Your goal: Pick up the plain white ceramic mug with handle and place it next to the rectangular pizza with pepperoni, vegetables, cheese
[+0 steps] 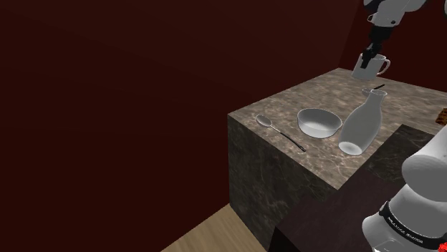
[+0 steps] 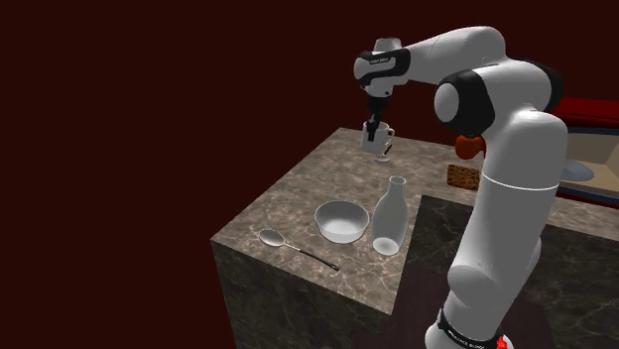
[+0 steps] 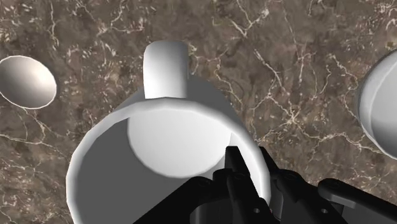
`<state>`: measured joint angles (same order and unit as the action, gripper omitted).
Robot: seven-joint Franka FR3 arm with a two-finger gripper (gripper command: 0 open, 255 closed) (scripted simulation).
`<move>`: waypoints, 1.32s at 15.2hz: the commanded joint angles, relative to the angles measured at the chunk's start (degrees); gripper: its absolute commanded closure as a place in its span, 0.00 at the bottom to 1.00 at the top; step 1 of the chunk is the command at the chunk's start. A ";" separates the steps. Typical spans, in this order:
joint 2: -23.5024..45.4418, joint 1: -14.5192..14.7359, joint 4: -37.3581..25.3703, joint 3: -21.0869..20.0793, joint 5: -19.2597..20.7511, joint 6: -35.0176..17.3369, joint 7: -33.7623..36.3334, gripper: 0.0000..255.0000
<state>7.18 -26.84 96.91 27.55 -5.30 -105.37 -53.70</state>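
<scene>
Mug [image 1: 370, 67] in the air, clear of the marble surface [image 1: 315, 94] and over its far corner. The black fingers [image 3: 236, 170] pinch one wall of the rim, one inside and one outside, about a quarter turn round from the handle.

On the surface below stand a bowl [image 1: 319, 122], a tall bottle [image 1: 360, 124] and a spoon [image 1: 276, 129]. What I take for the pizza [image 2: 458, 176] is a small brown slab by the arm's base, half hidden, well apart from the mug.

The carry looks like the step now. With a hold on one wall only, the mug could swing, so I would move it slowly and level. It should pass high beside the bottle and come down on bare marble just beside the pizza, not on it. The fingers should part only once the base sits flat.
</scene>
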 commanded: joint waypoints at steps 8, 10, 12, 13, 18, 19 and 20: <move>7.57 -9.02 -8.21 4.43 -4.95 2.54 -13.67 1.00; 10.04 -11.54 -11.26 5.02 -6.44 3.69 -16.53 1.00; 12.77 -14.25 -14.75 5.49 -8.04 5.04 -19.30 1.00; 14.23 -15.71 -16.69 5.65 -8.87 5.80 -20.62 1.00; 22.66 -24.09 -28.77 5.72 -13.19 10.66 -26.44 1.00; 24.64 -26.03 -31.85 5.58 -14.10 11.91 -27.39 1.00; 26.77 -28.11 -35.28 5.35 -15.01 13.30 -28.23 1.00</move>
<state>31.93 -52.78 65.07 33.00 -19.35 -93.63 -80.76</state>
